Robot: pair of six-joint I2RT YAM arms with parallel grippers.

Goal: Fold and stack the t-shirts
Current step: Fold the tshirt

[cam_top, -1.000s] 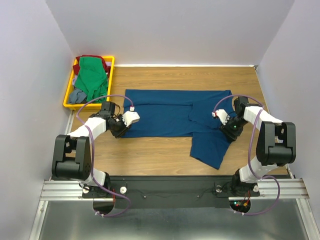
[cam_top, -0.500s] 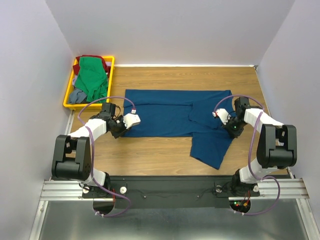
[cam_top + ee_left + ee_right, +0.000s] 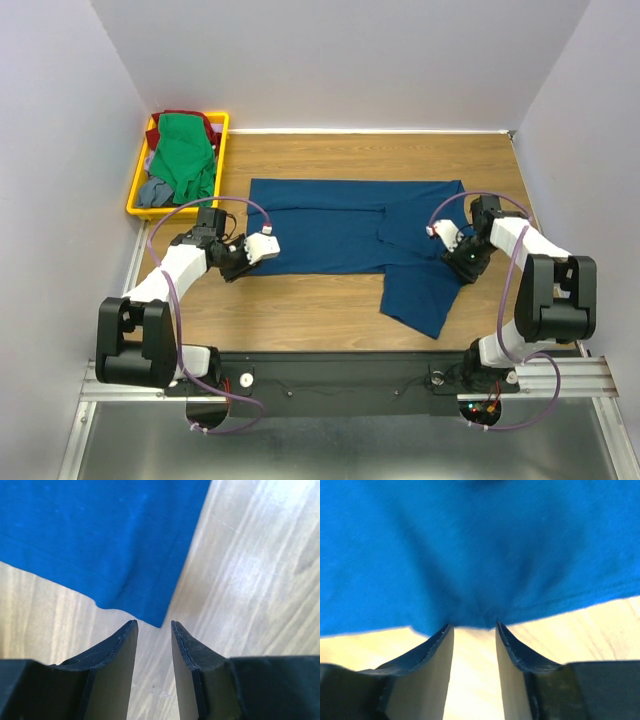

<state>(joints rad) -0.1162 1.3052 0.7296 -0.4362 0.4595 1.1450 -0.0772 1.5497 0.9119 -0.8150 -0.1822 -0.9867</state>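
Cloth t-shirt (image 3: pixel 330 225), wooden worktop (image 3: pixel 300 300)
The blue fabric is looking soft and matt; the smooth wood grain is shining faintly.

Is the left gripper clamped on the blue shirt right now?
No, the left gripper stands open with only the table showing between its fingers, and the blue shirt lies just ahead of them.
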